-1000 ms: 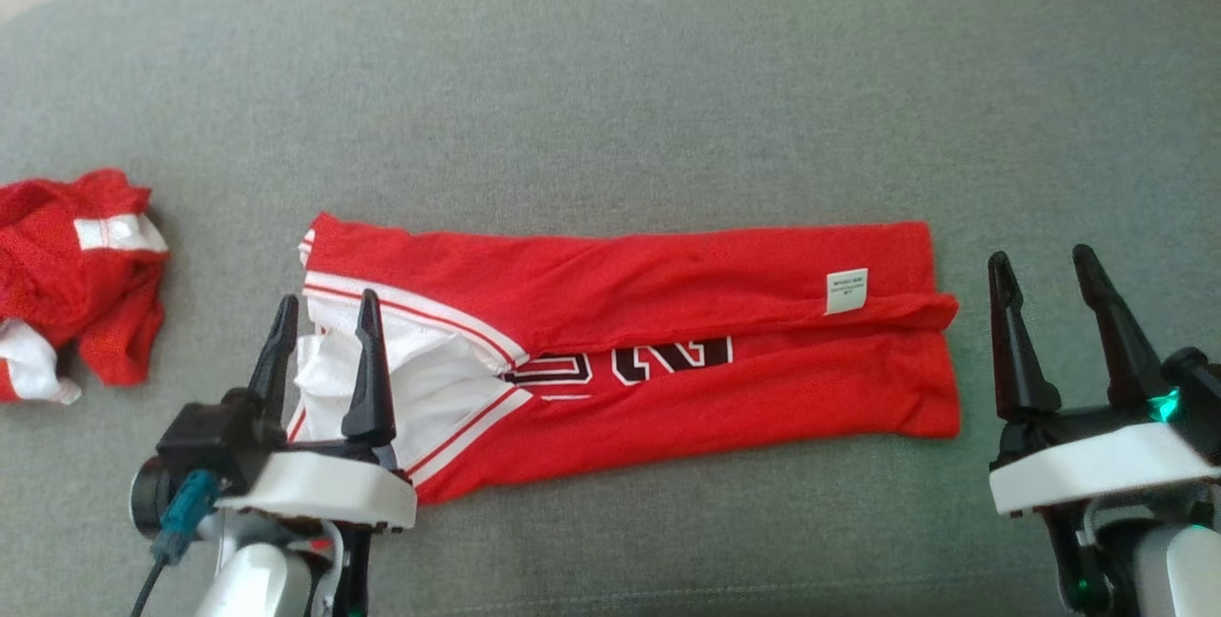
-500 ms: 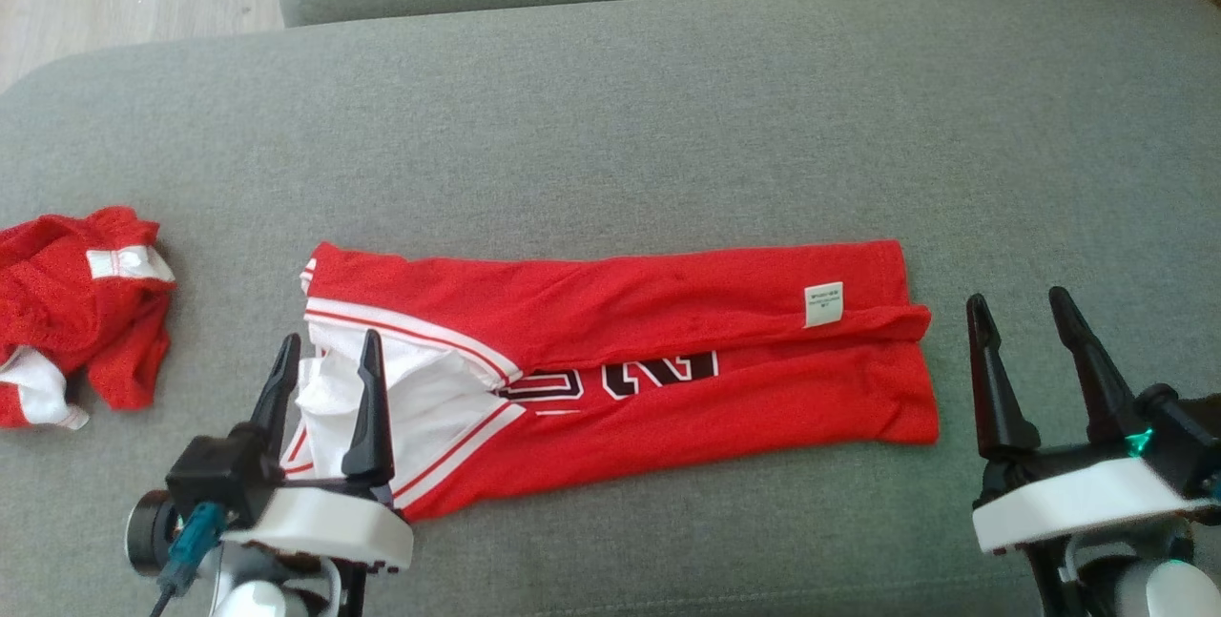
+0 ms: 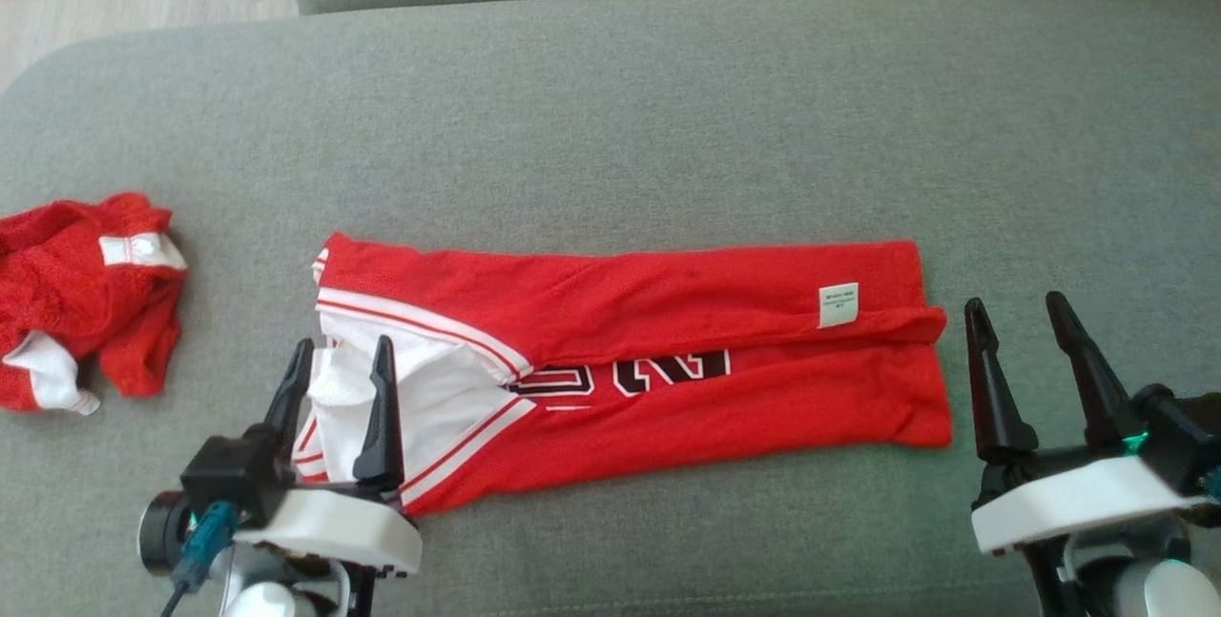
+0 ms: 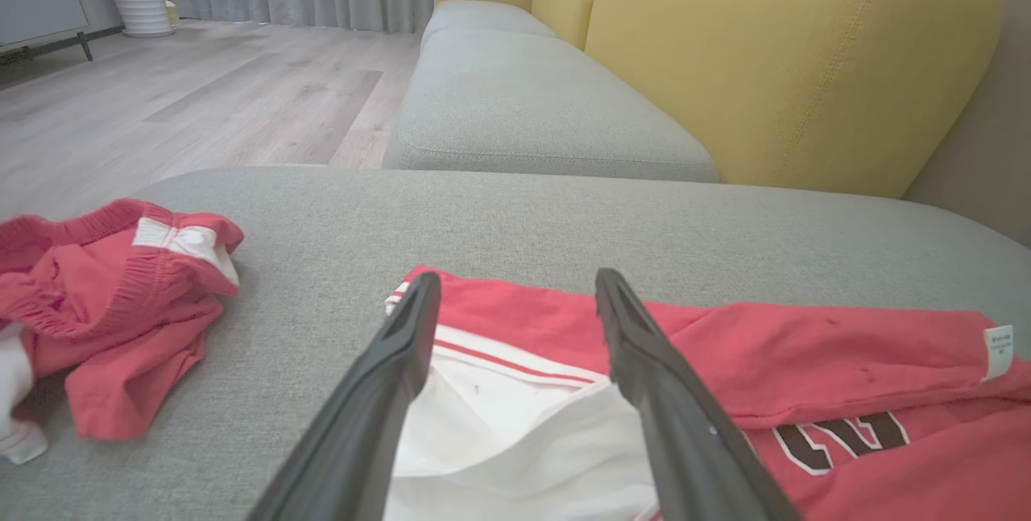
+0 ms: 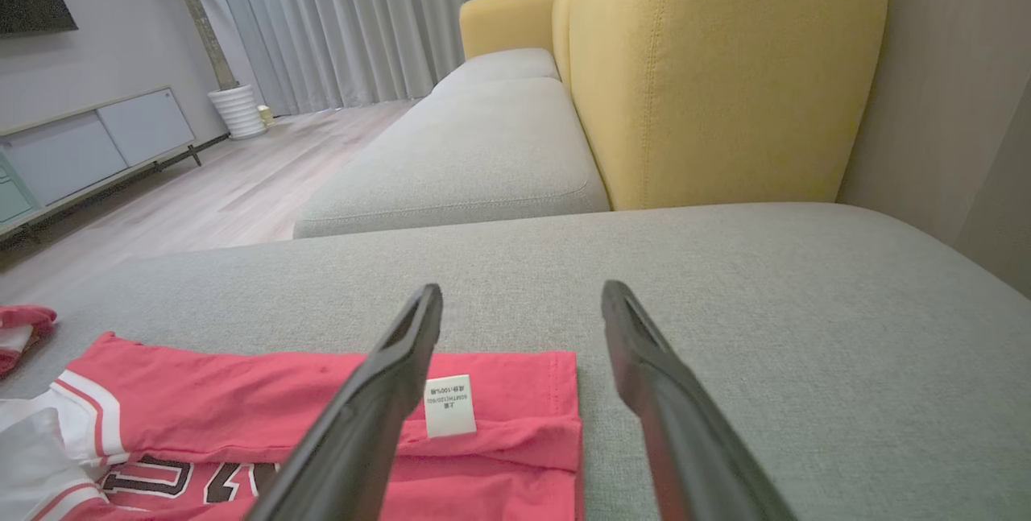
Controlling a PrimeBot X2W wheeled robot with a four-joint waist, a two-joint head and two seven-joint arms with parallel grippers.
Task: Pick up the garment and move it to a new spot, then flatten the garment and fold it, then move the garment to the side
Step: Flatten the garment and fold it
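Grey sofa cushion [image 3: 668, 102] carries everything, with a yellow backrest [image 4: 789, 62] and pale wood floor [image 4: 201, 102] beyond it.

Left jaws stand wide apart and hold nothing; they hang over the jersey's neck end, above its white inner cloth, though whether they touch it I cannot tell. Right jaws are also wide apart and hold nothing; they sit just beyond the jersey's hem end, clear of the cloth.

Between the two pairs lies the red basketball jersey [image 3: 668, 312], flat on the cushion as a long narrow band; its far edge is turned over toward the middle, half covering the dark lettering, and a white care label [image 3: 838, 304] shows on that flap near the hem end. Well apart from the jersey, past its neck end, sit crumpled red-and-white shorts [image 3: 76, 293].

Folding looks to be the step in hand; the lengthwise fold seems made and the crosswise fold not yet. Next, I judge, the jaws must drop onto one end's corners, pinch all layers, and carry that end over the other without dragging the band askew; mesh this light will slip and bunch easily.

Count: two garments, one jersey and one pair of shorts; one label; two pairs of jaws.
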